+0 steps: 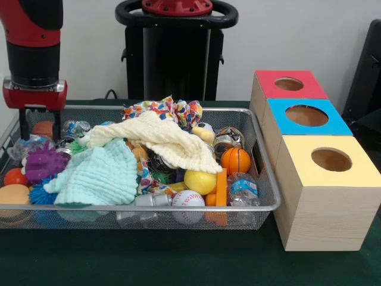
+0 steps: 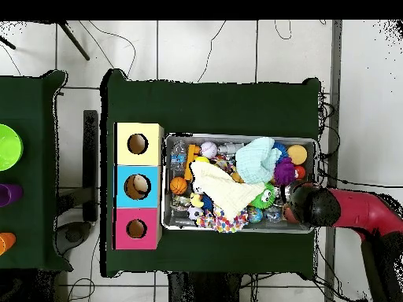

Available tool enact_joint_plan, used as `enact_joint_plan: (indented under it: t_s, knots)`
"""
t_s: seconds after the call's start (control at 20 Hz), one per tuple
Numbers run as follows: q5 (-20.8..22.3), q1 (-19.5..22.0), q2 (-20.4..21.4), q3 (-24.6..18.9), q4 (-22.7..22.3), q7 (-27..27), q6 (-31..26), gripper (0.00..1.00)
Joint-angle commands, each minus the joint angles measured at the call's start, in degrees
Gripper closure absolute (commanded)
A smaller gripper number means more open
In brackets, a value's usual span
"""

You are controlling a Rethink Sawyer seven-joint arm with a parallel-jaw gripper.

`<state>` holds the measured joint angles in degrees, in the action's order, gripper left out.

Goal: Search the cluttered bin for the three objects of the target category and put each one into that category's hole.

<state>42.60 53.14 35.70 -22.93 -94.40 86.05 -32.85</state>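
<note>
Your end effector (image 1: pixel 40 124) hangs over the wire-mesh basket's (image 1: pixel 269 205) back left corner; a water bottle (image 1: pixel 243 189) lies front right beside the basketball (image 1: pixel 236 160).

lab | robot pedestal (image 1: pixel 177 53) | green-clothed table (image 1: pixel 178 262) | floor cables (image 2: pixel 236 39)

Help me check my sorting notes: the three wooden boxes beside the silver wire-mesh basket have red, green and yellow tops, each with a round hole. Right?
Not quite. The middle wooden box has a blue top, not green, as the front view shows. The red-topped box and the yellow-topped box do stand beside the silver wire-mesh basket, each with a round hole.
</note>
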Motion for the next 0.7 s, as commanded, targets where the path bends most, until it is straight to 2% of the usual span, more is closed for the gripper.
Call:
enact_joint_plan:
  t_s: [0.05,0.35,0.5,0.7]
  knots:
    - [2.47,-1.25,-2.69,6.05,-2.15,6.53,2.01,0.00]
    - [0.29,-3.77,1.06,7.68,-3.49,7.27,1.30,0.00]
    - [-1.44,-4.95,2.54,9.70,-4.52,10.23,1.58,0.00]
    - [-4.66,-5.75,2.66,10.20,-3.95,11.82,1.80,0.00]
